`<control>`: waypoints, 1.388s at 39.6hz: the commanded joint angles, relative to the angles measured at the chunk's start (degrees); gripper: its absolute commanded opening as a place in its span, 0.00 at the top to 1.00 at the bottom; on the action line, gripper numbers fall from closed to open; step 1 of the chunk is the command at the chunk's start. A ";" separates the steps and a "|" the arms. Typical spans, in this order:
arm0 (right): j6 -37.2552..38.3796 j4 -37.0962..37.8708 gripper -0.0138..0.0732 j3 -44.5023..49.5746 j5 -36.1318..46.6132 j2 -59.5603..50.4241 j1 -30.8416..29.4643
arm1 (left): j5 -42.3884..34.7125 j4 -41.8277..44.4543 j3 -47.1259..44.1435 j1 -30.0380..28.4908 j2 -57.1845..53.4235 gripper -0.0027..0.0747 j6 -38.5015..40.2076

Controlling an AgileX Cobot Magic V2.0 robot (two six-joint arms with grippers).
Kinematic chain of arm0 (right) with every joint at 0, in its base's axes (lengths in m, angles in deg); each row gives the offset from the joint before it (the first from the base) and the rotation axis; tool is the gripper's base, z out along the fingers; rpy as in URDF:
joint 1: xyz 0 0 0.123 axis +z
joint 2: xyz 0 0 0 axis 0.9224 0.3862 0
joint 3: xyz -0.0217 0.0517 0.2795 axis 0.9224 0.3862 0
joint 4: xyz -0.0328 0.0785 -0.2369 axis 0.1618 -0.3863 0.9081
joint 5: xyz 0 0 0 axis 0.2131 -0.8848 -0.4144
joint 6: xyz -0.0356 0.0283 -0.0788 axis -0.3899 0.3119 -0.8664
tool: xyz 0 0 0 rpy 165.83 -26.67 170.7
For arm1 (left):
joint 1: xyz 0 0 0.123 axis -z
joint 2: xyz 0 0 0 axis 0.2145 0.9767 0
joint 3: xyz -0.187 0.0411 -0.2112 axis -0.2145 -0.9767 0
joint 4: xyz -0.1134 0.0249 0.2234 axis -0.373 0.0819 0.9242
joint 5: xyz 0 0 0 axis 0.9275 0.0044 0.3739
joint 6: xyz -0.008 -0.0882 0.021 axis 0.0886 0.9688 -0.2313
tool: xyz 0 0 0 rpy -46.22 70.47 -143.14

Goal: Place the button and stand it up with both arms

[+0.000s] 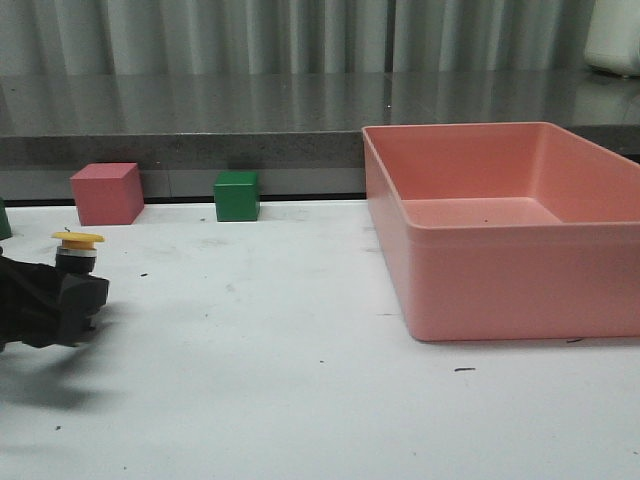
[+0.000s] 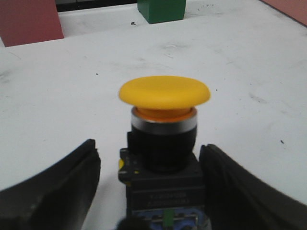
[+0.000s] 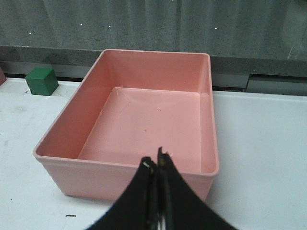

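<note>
The button point(image 2: 164, 143) stands upright on the white table point(image 1: 300, 400) at its left edge, yellow cap up, between the parted fingers of the left gripper point(image 2: 148, 191), which touch nothing. The right gripper point(image 3: 157, 191) hovers pinched together and empty near the pink bin point(image 3: 144, 120). The standing step looks finished; next, the left arm likely needs to back away without tipping it.
</note>
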 commanded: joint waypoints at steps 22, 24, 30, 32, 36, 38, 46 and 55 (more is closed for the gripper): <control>-0.63 0.79 0.92 -1.49 4.76 0.23 -0.39 | -13.08 2.37 0.26 -0.12 -7.67 0.31 0.00; -0.63 0.79 0.92 -1.49 4.76 0.23 -0.39 | -13.08 3.02 -0.11 -0.12 -8.69 0.31 0.00; -0.63 0.79 0.92 -1.49 4.76 0.23 -0.39 | -12.95 2.91 -2.11 -0.12 -15.35 0.31 2.44; -0.63 0.79 0.92 -1.49 4.76 0.23 -0.39 | -11.98 2.91 -2.24 -0.12 -18.17 0.31 3.93; -0.63 0.79 0.92 -1.49 4.76 0.23 -0.39 | -7.31 2.91 -2.24 -0.12 -24.43 0.31 6.67; -0.63 0.79 0.92 -1.49 4.76 0.23 -0.39 | -5.01 2.91 -2.24 -0.12 -27.76 0.31 7.43; -0.63 0.79 0.92 -1.49 4.76 0.23 -0.39 | 12.72 2.91 -1.66 -0.12 -43.27 0.31 10.17; -0.63 0.79 0.92 -1.49 4.76 0.23 -0.39 | 34.14 5.41 1.13 -0.12 -61.52 0.32 17.00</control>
